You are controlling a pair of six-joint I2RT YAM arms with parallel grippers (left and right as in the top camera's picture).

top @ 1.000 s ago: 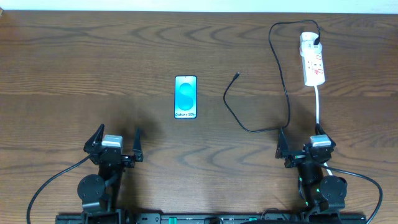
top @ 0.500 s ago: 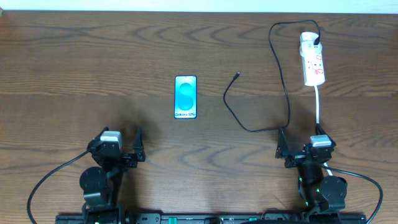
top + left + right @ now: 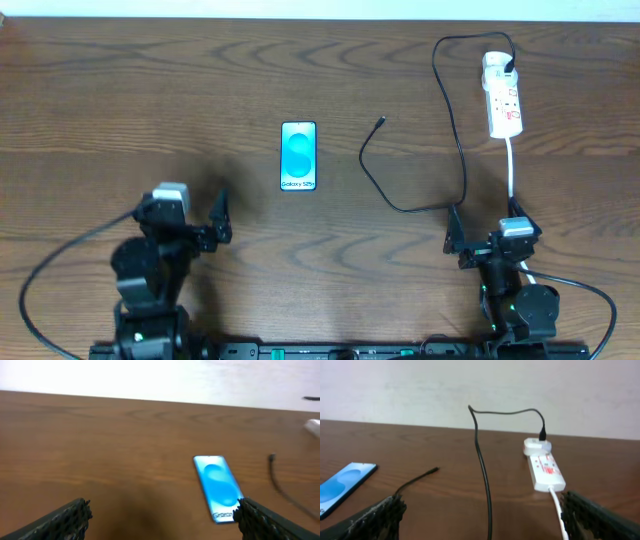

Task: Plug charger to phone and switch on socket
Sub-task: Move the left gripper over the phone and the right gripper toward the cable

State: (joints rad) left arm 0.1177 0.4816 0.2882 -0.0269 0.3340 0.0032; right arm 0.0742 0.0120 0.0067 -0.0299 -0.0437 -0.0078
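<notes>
Phone (image 3: 299, 155) lies lengthwise, ahead and right of left gripper (image 3: 183, 218), the nearer arm. Charger tip (image 3: 382, 121) sits ahead-left of right gripper (image 3: 484, 232). Both grippers are spread, empty.

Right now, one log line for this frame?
left gripper: open, empty | right gripper: open, empty | phone: unplugged | charger: in socket, tip loose on table

Left end effector (image 3: 181, 214) has lifted and edged forward.

Centre of the brown wooden surface (image 3: 150, 90) lies the slim blue-screened smartphone (image 3: 299, 156); thin black cable (image 3: 362, 156) just right; white power strip (image 3: 503, 100) farther right, behind.
</notes>
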